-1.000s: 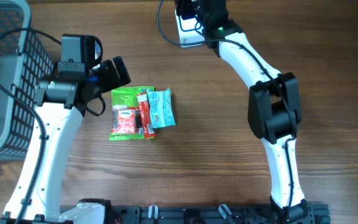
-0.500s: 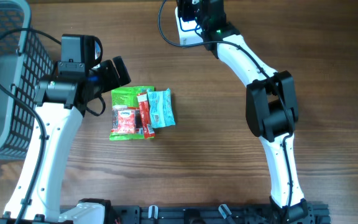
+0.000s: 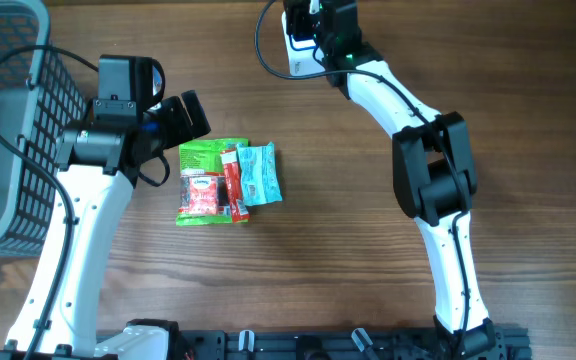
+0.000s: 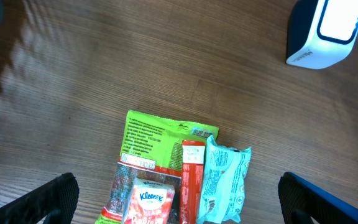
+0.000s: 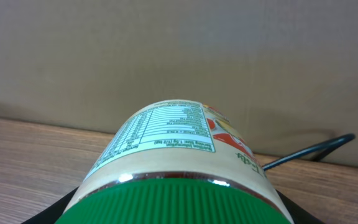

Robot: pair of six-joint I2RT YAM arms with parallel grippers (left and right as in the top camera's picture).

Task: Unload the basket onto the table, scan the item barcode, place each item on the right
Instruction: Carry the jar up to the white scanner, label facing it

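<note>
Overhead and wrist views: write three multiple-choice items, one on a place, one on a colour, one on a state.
1. The basket sits at the table's: A right edge B middle C left edge
2. The jar's lid is: A red B green C blue
3. The left claw is: A open and empty B shut on the jar C shut on the basket

1 C: overhead shows it far left. 2 B: the right wrist view shows green ridges. 3 A: its fingers stand wide apart, holding nothing.
</note>
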